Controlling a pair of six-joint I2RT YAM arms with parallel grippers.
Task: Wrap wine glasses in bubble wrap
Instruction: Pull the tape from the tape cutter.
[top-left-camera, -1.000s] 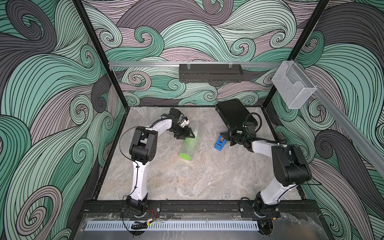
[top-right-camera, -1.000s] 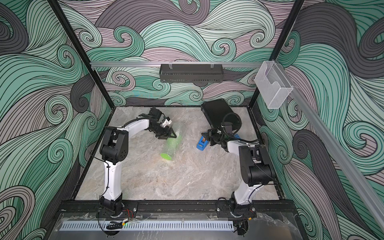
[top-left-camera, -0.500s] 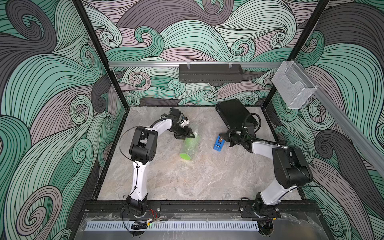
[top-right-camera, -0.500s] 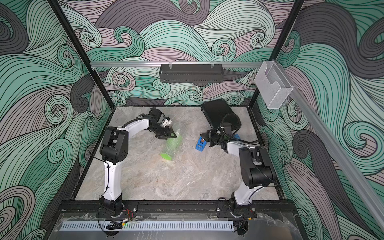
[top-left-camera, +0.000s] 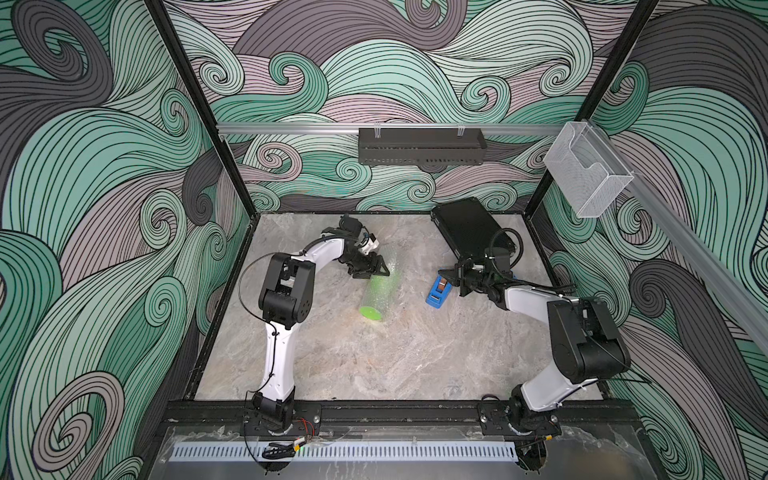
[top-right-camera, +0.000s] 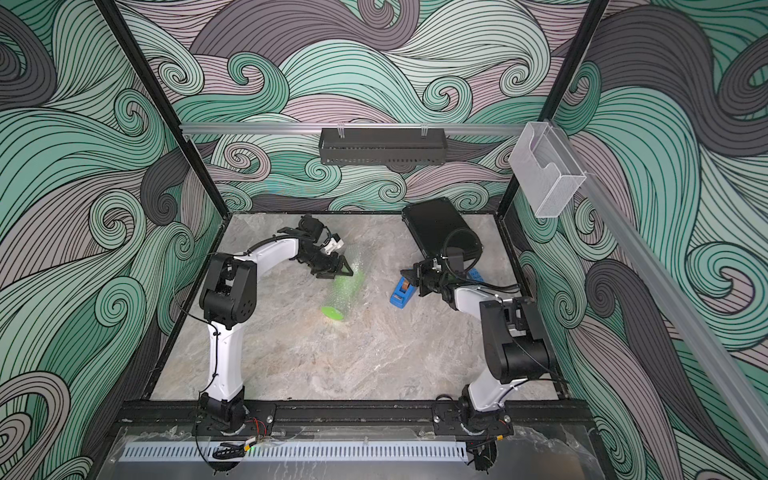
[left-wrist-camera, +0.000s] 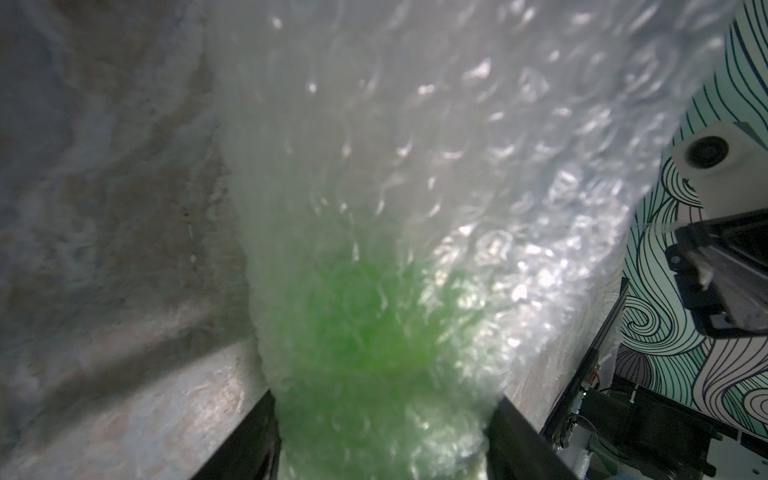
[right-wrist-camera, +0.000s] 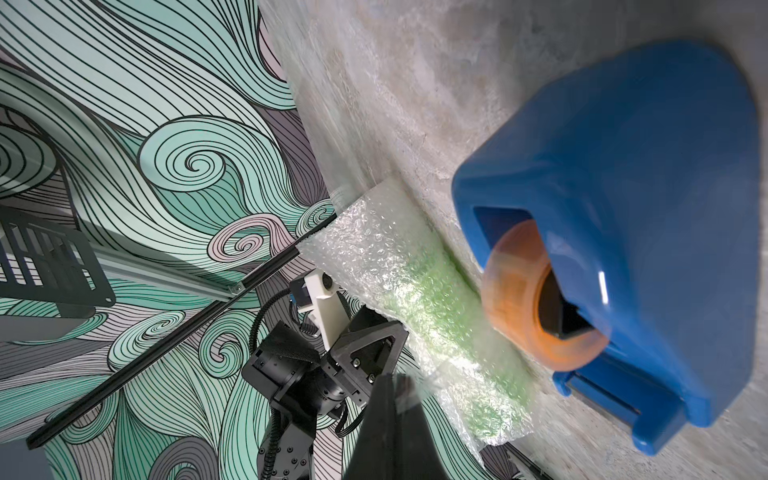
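Note:
The lime-green wine glass (top-left-camera: 371, 312) (top-right-camera: 332, 312) lies on its side mid-table, rolled inside the clear bubble wrap (top-left-camera: 384, 286) (top-right-camera: 348, 286). My left gripper (top-left-camera: 374, 271) (top-right-camera: 338, 271) is at the bundle's far end. In the left wrist view its two fingers press the bubble wrap (left-wrist-camera: 415, 124) on both sides, and the wine glass (left-wrist-camera: 374, 332) shows green through it. My right gripper (top-left-camera: 444, 272) (top-right-camera: 405, 273) (right-wrist-camera: 390, 382) is shut beside the blue tape dispenser (top-left-camera: 436, 293) (right-wrist-camera: 623, 208). A thin translucent strip, seemingly tape, sticks out from its tips.
A black flat case (top-left-camera: 465, 232) lies at the back right, behind my right arm. On the back wall hangs a black wire shelf (top-left-camera: 419, 145), and a clear holder (top-left-camera: 586, 174) is fixed to the right rail. The marble table (top-left-camera: 395, 365) has black frame edges.
My right gripper has edged slightly left beside the tape dispenser. The left arm and the wrapped glass have not visibly moved.

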